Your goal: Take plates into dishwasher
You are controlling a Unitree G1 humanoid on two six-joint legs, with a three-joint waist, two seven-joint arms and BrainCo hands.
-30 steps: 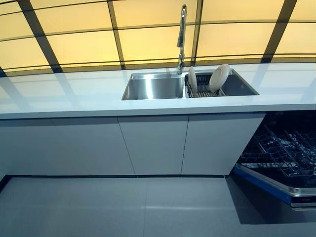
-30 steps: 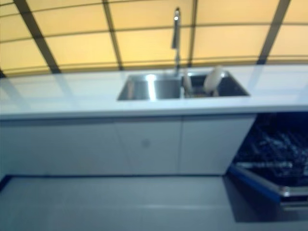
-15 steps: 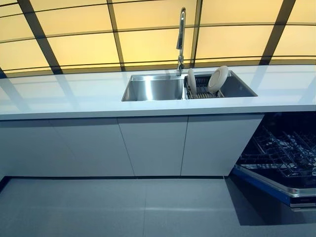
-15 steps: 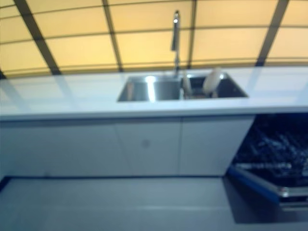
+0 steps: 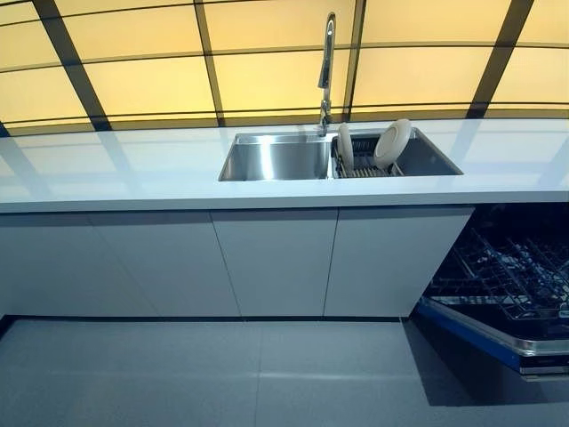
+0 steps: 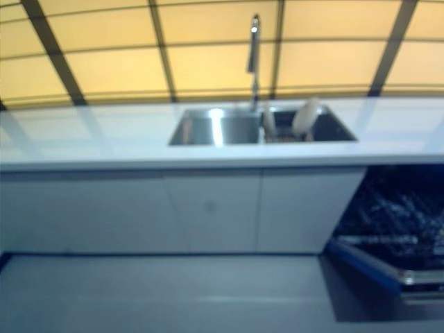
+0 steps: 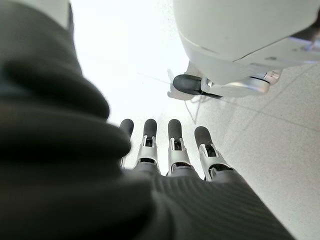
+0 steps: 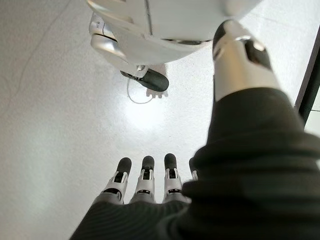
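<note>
Two white plates stand on edge in a dark wire rack (image 5: 366, 165) in the right half of the steel sink (image 5: 276, 158): a large round plate (image 5: 393, 142) leaning right and a narrower one (image 5: 345, 147) seen edge-on. The dishwasher (image 5: 508, 283) stands open at the lower right, its dark wire rack (image 5: 507, 271) pulled out over the blue-edged door. Neither hand shows in the eye views. My left hand (image 7: 172, 150) hangs over the floor with straight fingers and holds nothing. My right hand (image 8: 145, 185) hangs likewise, fingers straight, nothing in it.
A tall chrome faucet (image 5: 326, 67) rises behind the sink. The white countertop (image 5: 124, 169) runs the full width, with flat white cabinet doors (image 5: 276, 262) below. Grey floor (image 5: 222, 374) lies between me and the cabinets. Yellow panelled windows fill the back.
The whole picture has shifted slightly between frames, so the camera has moved. Plates, sink and dishwasher keep their places.
</note>
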